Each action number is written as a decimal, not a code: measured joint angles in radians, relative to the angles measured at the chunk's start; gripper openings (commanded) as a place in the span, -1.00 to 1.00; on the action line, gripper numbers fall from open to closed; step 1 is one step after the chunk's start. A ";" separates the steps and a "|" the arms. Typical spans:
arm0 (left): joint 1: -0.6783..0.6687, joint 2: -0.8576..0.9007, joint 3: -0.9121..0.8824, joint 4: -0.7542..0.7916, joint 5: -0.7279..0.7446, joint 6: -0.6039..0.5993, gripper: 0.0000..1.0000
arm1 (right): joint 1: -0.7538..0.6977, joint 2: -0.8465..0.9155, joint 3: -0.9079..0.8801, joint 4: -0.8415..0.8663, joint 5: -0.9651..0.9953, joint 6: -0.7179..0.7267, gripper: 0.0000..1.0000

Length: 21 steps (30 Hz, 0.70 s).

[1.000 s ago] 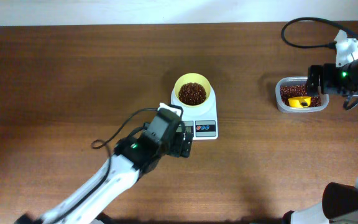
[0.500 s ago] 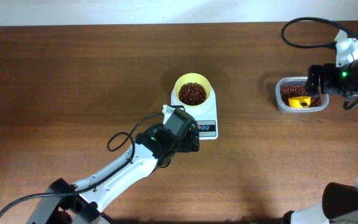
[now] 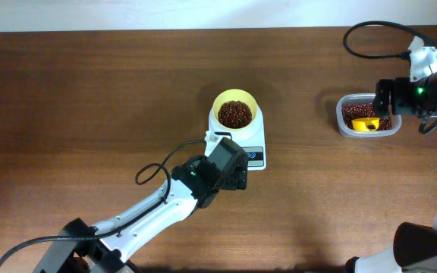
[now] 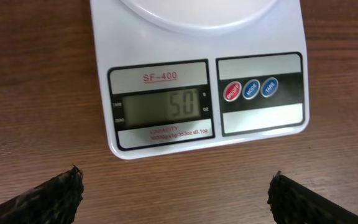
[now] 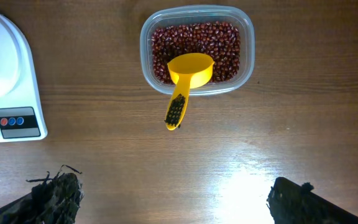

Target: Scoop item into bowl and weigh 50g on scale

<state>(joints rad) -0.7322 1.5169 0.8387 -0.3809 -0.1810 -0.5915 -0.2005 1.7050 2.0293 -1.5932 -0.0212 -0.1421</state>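
Fifty shows on the scale (image 4: 101, 37)

Only the fingertips of the left claw (image 4: 178, 190) show in its own camera, spread wide at the lower corners and holding nothing. The bowl is cut off above it there. From overhead, the pale-yellow bowl (image 3: 217, 106) of small red-brown beans (image 3: 235, 114) sits on the scale just ahead of that claw. The display (image 4: 157, 107) reads 50; its small side marks are hard to read. Bare table (image 3: 89, 91) lies open on either side. The right claw (image 5: 176, 196), also spread and empty, hangs short of a clear tub (image 5: 251, 56), where a yellow scoop (image 5: 188, 71) pokes its handle over the near rim.
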 measured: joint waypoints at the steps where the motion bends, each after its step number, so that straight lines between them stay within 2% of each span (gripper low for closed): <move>1: 0.000 0.000 0.002 -0.011 -0.013 -0.005 0.98 | 0.000 0.000 0.000 0.000 0.000 0.000 0.98; 9: -0.003 0.000 0.005 -0.068 -0.089 -0.106 0.98 | 0.000 0.000 0.000 0.000 0.000 -0.001 0.98; 21: -0.038 0.000 0.007 -0.067 -0.130 -0.109 0.98 | 0.000 0.000 0.000 0.000 0.000 -0.001 0.98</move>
<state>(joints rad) -0.7704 1.5169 0.8455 -0.4480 -0.3107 -0.7010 -0.2005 1.7050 2.0293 -1.5932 -0.0212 -0.1432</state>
